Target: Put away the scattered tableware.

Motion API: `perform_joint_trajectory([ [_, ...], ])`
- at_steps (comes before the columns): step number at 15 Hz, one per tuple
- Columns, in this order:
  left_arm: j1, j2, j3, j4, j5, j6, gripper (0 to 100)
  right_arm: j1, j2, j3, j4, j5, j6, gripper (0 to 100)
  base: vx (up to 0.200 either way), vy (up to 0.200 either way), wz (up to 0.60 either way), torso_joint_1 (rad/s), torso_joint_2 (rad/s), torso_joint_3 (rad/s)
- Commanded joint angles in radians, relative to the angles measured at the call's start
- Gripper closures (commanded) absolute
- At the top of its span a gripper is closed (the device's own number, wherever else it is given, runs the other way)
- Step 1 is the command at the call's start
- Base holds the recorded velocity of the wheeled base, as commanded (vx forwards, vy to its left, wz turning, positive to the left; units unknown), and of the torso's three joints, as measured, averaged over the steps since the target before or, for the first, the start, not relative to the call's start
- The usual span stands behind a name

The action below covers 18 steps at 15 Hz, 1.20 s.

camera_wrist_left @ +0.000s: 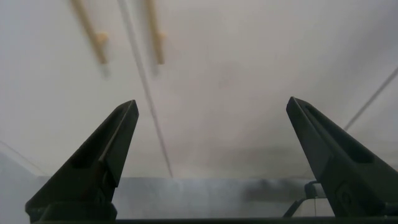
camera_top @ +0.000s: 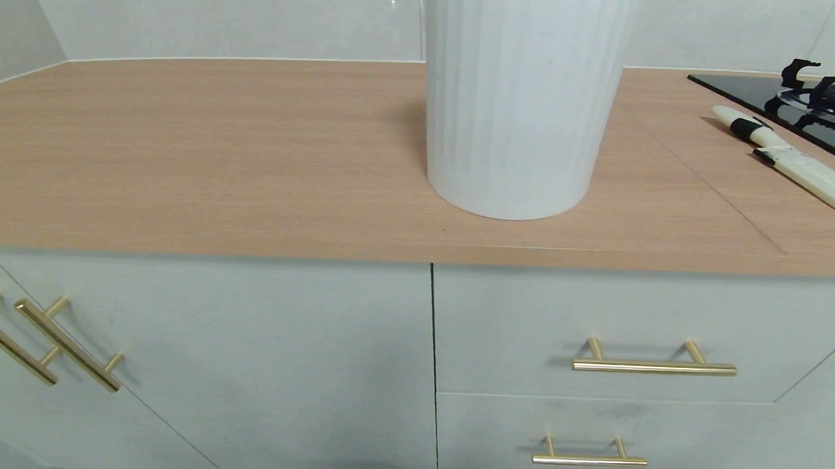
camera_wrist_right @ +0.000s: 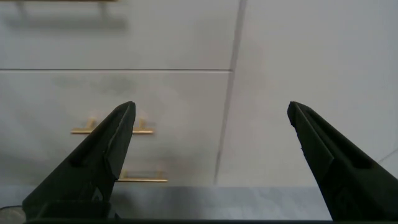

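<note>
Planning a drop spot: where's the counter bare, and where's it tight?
Widest bare stretch: the countertop left of the white ribbed container, from the front edge back to the wall. A narrower strip lies between the container and the knife. Crowded: the far right, where the knife lies alongside the hob.

One ribbed white container [camera_top: 522,105]; one knife [camera_top: 801,167]; one black hob [camera_top: 748,90]

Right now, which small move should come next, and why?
Probably raise the right gripper toward the cream-white knife with a black band: it lies on the wooden countertop at the robot's right, beside the black stove, while this open gripper faces pale drawer fronts below.
</note>
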Motion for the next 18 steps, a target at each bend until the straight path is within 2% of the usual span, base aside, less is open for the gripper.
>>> perform_joint_trajectory([
  [1, 0.0, 0.001, 0.0, 0.0, 0.0, 0.0, 0, -0.001, 0.002, 0.0, 0.0, 0.0, -0.002, 0, 0.0, 0.0, 0.0, 0.0, 0.0, 0.0],
  [15, 0.0, 0.001, 0.0, 0.0, 0.0, 0.0, 0, -0.001, 0.002, 0.0, 0.0, 0.0, -0.002, 0, 0.0, 0.0, 0.0, 0.0, 0.0, 0.0],
  [18, 0.0, 0.001, 0.0, 0.0, 0.0, 0.0, 0, 0.0, 0.002, 0.0, 0.0, 0.0, -0.002, 0, 0.0, 0.0, 0.0, 0.103, -0.21, -0.165],
])
